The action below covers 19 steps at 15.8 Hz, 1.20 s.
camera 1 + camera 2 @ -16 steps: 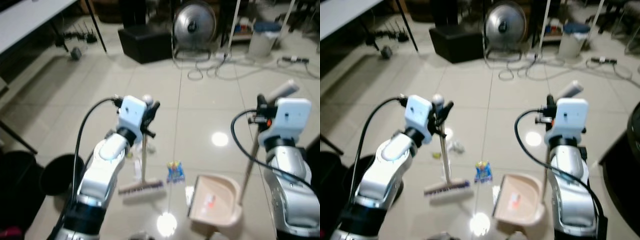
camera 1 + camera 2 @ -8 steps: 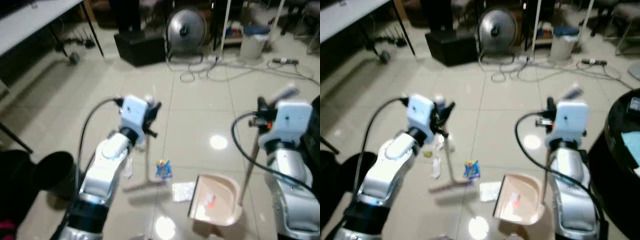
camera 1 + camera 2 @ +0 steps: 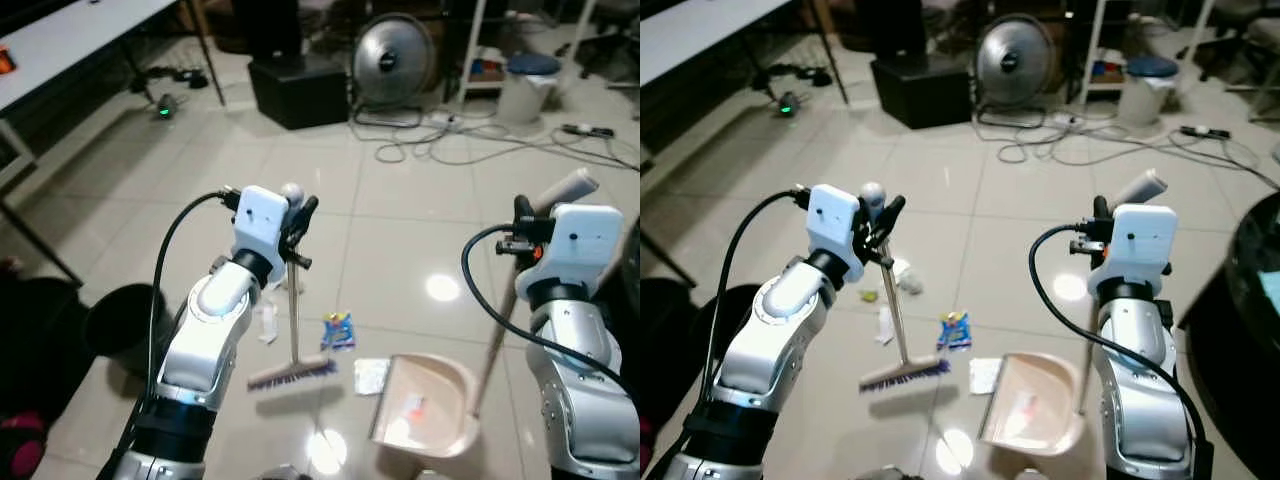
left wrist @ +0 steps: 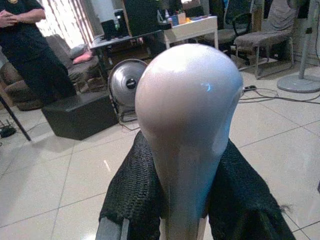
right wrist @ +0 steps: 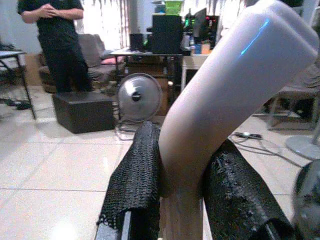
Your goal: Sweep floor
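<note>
While the left gripper clamps the broom near its rounded top, the bristles hover just above the glossy pale tiled floor beside a blue wrapper and white paper scraps. The right gripper holds the beige dustpan by its long handle, pan just beside the scraps. A black bin stands left; fan, cables and black box lie beyond, where a person stands.
</note>
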### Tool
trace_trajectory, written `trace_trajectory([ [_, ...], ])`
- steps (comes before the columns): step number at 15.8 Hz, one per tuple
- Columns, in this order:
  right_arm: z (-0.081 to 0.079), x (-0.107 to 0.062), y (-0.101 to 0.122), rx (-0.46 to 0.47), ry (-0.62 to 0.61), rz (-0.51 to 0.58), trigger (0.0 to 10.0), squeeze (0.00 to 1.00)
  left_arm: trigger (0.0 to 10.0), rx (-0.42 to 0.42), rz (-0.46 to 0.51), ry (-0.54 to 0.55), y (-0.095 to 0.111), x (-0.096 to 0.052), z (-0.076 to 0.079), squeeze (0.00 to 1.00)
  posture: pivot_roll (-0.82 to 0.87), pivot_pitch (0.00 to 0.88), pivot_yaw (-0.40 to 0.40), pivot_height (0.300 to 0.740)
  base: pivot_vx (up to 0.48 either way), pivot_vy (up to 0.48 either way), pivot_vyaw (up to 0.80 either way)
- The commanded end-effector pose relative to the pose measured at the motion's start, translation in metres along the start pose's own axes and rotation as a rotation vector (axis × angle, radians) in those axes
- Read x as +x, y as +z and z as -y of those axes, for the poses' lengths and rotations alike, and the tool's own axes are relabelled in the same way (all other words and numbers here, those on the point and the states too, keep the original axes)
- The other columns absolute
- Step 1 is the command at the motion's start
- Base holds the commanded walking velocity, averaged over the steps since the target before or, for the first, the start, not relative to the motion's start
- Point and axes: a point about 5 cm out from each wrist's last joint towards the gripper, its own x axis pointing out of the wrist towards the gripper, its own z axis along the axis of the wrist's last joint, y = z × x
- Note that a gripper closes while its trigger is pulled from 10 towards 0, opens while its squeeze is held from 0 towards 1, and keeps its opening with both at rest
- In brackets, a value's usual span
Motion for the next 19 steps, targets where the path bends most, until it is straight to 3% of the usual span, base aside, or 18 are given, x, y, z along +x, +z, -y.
trace_trajectory([
  [1,0.0016,0.0007,0.0079,-0.001,-0.008,0.033,10.0,0.00,10.0,-0.001,0.061,-0.009,0.0118,0.0027,-0.0001,0.00,-0.08,0.051,0.110,0.740,0.244,0.000,-0.58],
  [4,0.0022,0.0004,0.0078,-0.002,-0.013,0.031,10.0,0.00,10.0,-0.003,0.064,-0.011,0.0119,0.0027,0.0006,0.00,-0.08,0.051,0.110,0.740,0.296,0.000,-0.56],
  [15,0.0040,-0.0006,0.0070,-0.009,-0.029,0.028,10.0,0.00,10.0,-0.010,0.062,-0.028,0.0116,0.0048,0.0024,0.00,-0.09,0.051,0.118,0.740,0.323,0.000,0.00],
  [19,0.0040,-0.0008,0.0067,-0.005,-0.034,0.027,10.0,0.00,10.0,-0.012,0.063,-0.033,0.0117,0.0057,0.0032,0.00,-0.09,0.049,0.120,0.740,0.328,0.000,-0.59],
])
